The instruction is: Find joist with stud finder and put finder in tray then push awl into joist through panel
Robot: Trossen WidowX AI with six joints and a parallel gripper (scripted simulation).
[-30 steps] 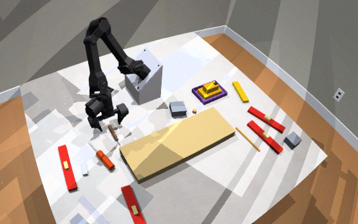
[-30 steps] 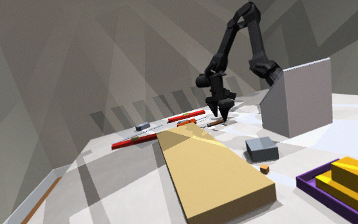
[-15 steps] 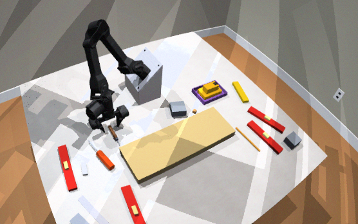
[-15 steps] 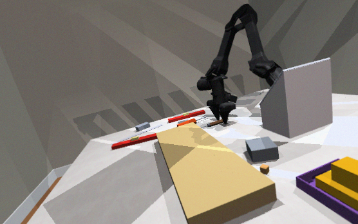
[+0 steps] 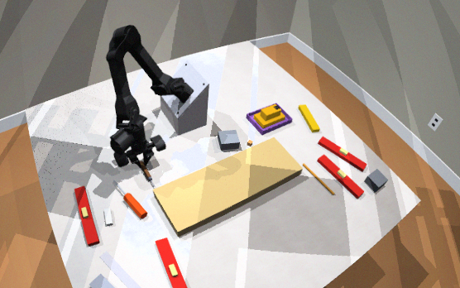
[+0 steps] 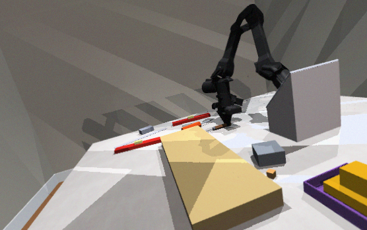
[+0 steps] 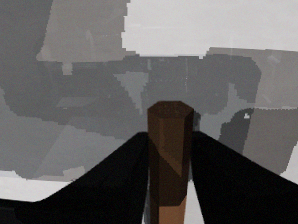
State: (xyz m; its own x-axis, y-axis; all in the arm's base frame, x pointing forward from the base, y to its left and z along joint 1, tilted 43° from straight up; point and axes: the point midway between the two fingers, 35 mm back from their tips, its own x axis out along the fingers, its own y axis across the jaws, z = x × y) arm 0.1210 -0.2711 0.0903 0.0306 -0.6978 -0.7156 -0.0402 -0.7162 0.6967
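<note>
My gripper (image 5: 142,164) (image 6: 227,123) (image 7: 169,141) is shut on the brown handle of the awl (image 5: 146,171) (image 6: 219,127) (image 7: 169,120), low at the table, just off the far left corner of the panel. The awl lies about flat, its metal tip pointing towards the panel; in the wrist view its tip is out of frame. The tan floor panel (image 5: 227,182) (image 6: 214,175) lies flat; no hole shows in it. The yellow stud finder (image 5: 270,112) (image 6: 356,172) sits in the purple tray (image 5: 254,124) (image 6: 325,201), beyond the panel's far end.
An orange screwdriver (image 5: 136,205) (image 6: 192,125) lies beside the awl. Red levels (image 5: 86,228) (image 5: 170,256) (image 5: 352,186) lie at both sides. A grey block (image 5: 228,140) (image 6: 268,153) and small orange cube (image 5: 250,143) (image 6: 271,173) are beside the panel. A tall grey wedge (image 5: 194,108) (image 6: 317,102) stands behind.
</note>
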